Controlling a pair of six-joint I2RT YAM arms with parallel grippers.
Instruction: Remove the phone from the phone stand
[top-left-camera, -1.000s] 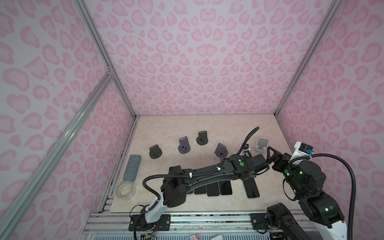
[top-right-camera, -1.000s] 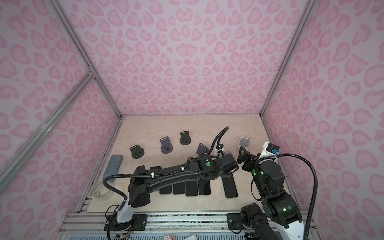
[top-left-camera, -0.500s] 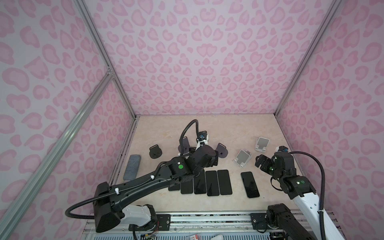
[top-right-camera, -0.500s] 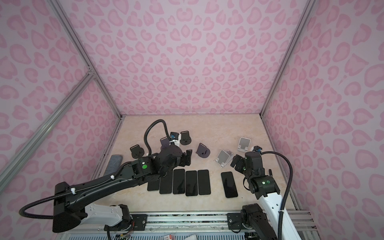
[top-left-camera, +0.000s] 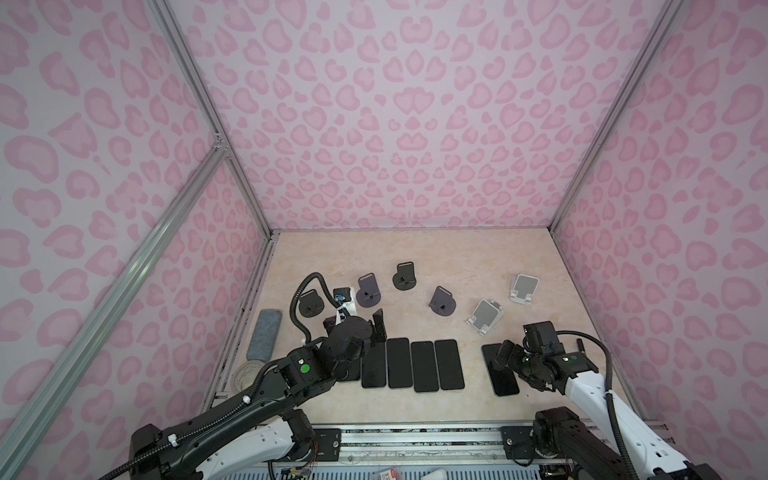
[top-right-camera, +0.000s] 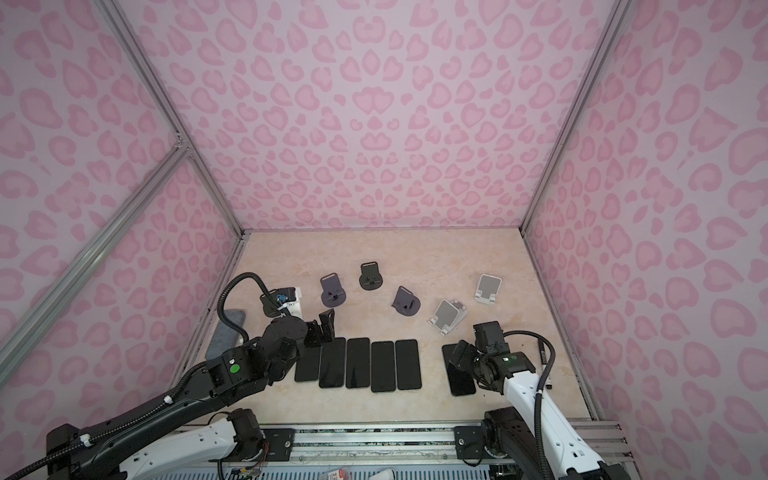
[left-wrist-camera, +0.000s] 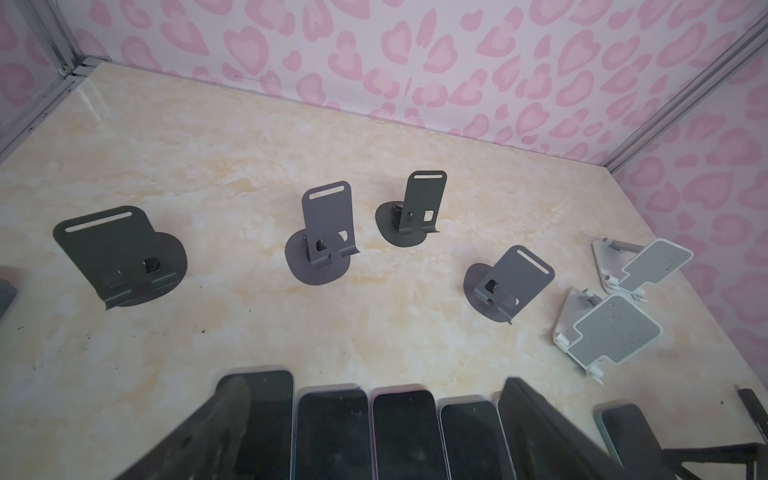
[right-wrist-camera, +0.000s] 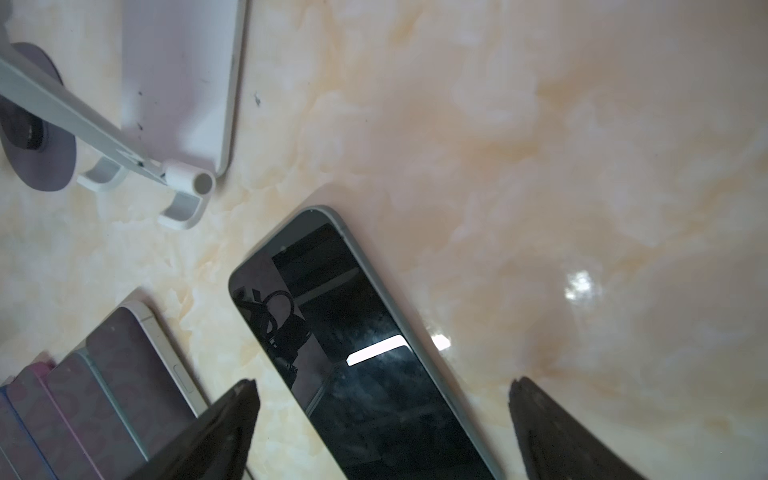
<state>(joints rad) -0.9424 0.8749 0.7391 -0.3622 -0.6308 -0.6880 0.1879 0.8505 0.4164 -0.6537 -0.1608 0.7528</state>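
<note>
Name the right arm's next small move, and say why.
Probably close the right gripper on the lone phone. Its jaws stand open on either side of that phone, which lies flat on the table. The white stand beside it is empty.

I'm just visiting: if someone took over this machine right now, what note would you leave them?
Left gripper open, empty, over the left end of the phone row.
Right gripper open, empty, over the lone phone.
All six phones lie flat on the table.
Four dark stands and two white stands are empty.
Not done: no phone is on a stand. Left: picking up the lone phone.
</note>
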